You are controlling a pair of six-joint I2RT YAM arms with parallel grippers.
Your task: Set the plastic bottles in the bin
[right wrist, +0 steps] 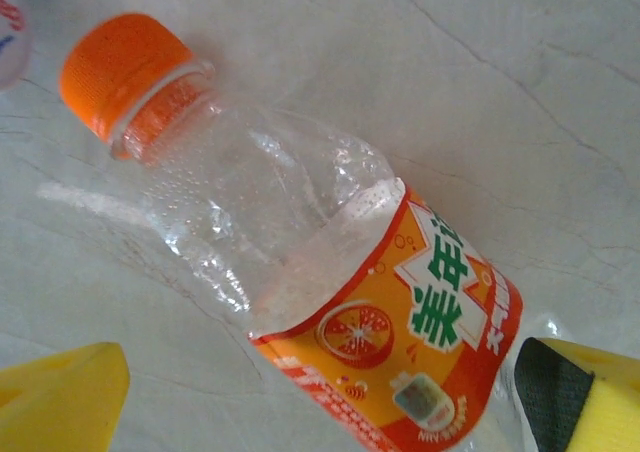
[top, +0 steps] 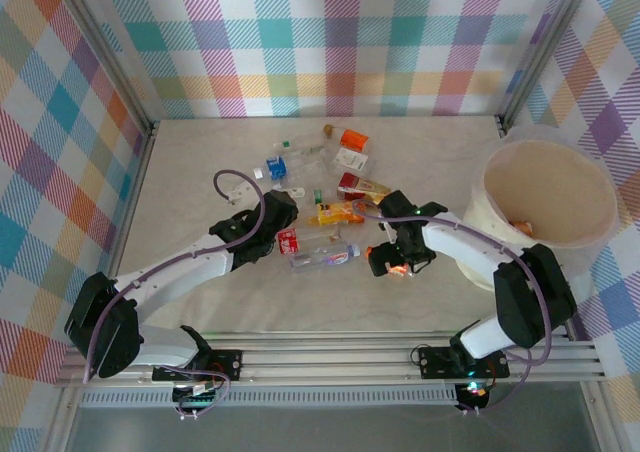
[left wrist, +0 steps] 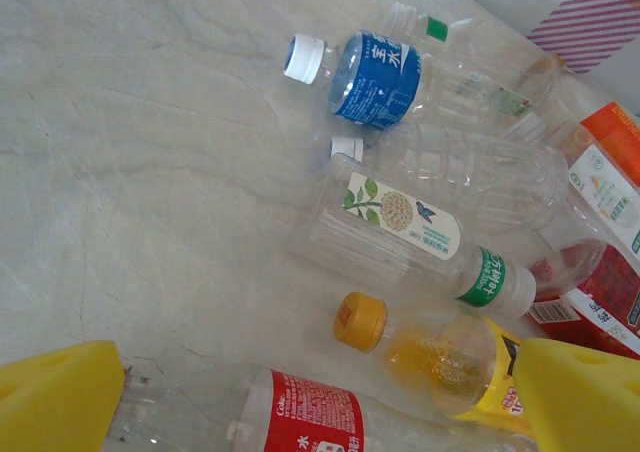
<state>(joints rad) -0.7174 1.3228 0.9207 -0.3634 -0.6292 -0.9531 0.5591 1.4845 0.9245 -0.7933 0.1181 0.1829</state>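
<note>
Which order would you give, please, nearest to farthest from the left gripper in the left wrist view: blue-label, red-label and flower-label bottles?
1. Red-label bottle, at the bottom edge, between the fingers of the open left gripper.
2. Flower-label bottle, mid-frame.
3. Blue-label bottle, toward the top.

Walls: I see pastel checked cloth point(top: 340, 42) at the back and on both sides.
Frame: grey metal posts point(top: 100, 47) in the back corners.
Table: pale marbled top point(top: 190, 172), faintly veined.
Near edge: a ribbed metal rail point(top: 330, 357) runs across.
Light: soft and even on my screen, shadows weak.
</note>
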